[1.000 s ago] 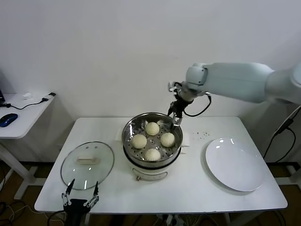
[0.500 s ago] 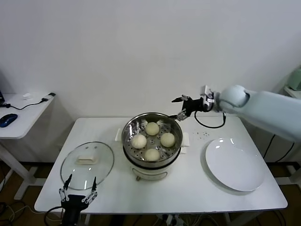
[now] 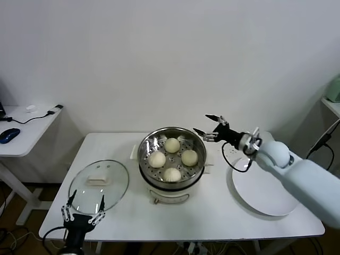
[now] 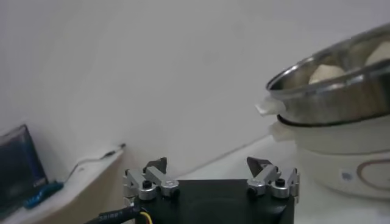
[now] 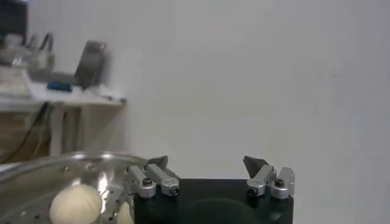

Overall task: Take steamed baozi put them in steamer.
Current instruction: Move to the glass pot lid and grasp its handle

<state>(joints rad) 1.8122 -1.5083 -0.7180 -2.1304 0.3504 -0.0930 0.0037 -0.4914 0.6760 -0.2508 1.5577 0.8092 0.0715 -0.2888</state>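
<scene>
Buns: four steamed baozi (image 3: 172, 159) sit on the perforated tray inside the steamer, one at the back, one on each side and one at the front, close together in a ring.
Steamer: the steamer (image 3: 171, 186), a shiny steel pot on a cream-white base, stands at the middle of the white table (image 3: 212, 212); it has no lid on.
Lid: the round glass lid (image 3: 99, 186) with its white handle lies flat on the table to the steamer's left, near the front edge.
Plate: a flat white plate (image 3: 265, 196) lies on the table to the steamer's right, partly covered by the right arm, with nothing seen on it.
Right gripper: the right gripper (image 3: 212, 129) hangs in the air just beyond the steamer's back right rim, above the table; its jaws stand wide and hold nothing. The right wrist view shows the steamer's rim and a bun (image 5: 75, 204) below the jaws.
Left gripper: the left gripper (image 3: 83, 205) is raised in the air at the table's front left edge, just in front of the lid; its jaws are spread wide and hold nothing.
Side desk: a second, smaller table (image 3: 24, 133) stands to the far left with a blue mouse (image 3: 9, 134) and a cable on it.
</scene>
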